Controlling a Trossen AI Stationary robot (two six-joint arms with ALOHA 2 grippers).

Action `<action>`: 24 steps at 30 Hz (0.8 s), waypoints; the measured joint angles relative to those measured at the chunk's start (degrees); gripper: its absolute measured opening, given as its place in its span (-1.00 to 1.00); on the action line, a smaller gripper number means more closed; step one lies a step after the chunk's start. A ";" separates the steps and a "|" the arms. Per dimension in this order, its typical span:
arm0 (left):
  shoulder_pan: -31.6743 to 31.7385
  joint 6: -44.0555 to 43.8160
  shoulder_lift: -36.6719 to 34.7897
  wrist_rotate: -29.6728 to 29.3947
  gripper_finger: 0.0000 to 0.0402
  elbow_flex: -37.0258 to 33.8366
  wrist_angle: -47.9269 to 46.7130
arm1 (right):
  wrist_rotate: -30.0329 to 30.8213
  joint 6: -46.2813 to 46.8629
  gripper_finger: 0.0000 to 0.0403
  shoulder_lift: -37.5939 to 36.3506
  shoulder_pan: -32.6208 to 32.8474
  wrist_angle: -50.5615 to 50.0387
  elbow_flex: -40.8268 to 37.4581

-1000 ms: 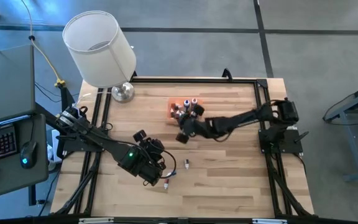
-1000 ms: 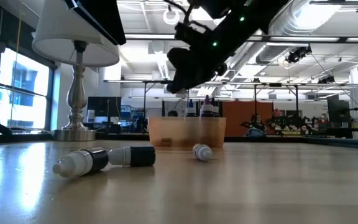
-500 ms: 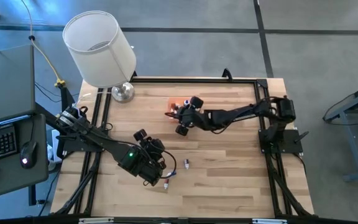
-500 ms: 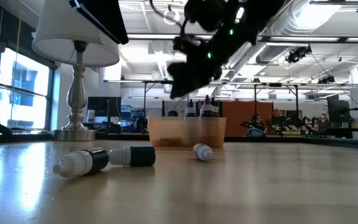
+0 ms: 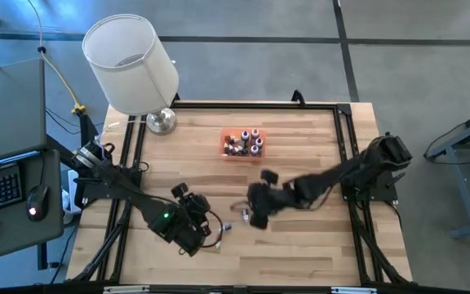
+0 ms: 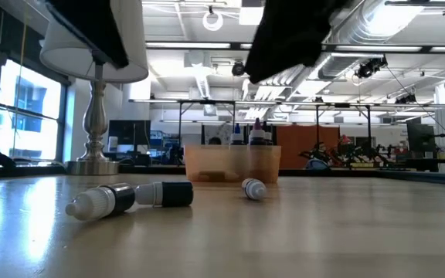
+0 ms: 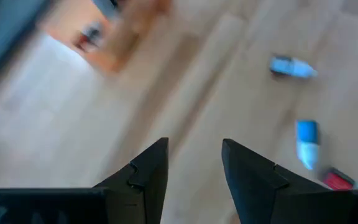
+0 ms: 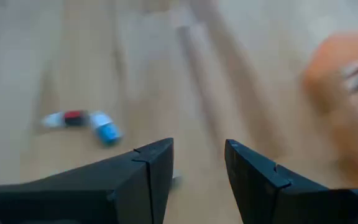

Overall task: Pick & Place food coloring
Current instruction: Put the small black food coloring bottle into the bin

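Several tiny white-capped food coloring bottles stand in the orange tray [image 5: 241, 144] at the table's far middle. Others lie loose on their sides on the wood. Two of them [image 5: 220, 236] are beside my left gripper [image 5: 205, 231], also showing in the low view as a dark bottle [image 6: 164, 193] and another [image 6: 91, 202]. A single bottle [image 6: 252, 188] lies closer to the tray. My right gripper [image 5: 251, 214] hovers open over the table's middle near that bottle. Its wrist view shows a red bottle [image 8: 73, 118] and a blue one [image 8: 105, 130]. My left gripper [image 7: 194, 146] is open above the wood.
A white-shaded lamp [image 5: 133, 65] stands on its metal foot at the table's far left corner. Black frame rails [image 5: 345, 139] run along the table's edges. Bare wood lies to the right of and nearer than the loose bottles.
My right gripper was over the orange tray half a second ago. It has since swung fast toward the table's near edge and now hangs by the loose bottles. My left gripper has shifted a little toward the table's left and near edges. The bottles on the wood have stayed put.
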 joint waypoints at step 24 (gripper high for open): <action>0.20 0.16 0.39 3.84 -0.27 -3.19 12.79 | 9.01 23.67 -0.32 17.79 4.94 19.88 -7.63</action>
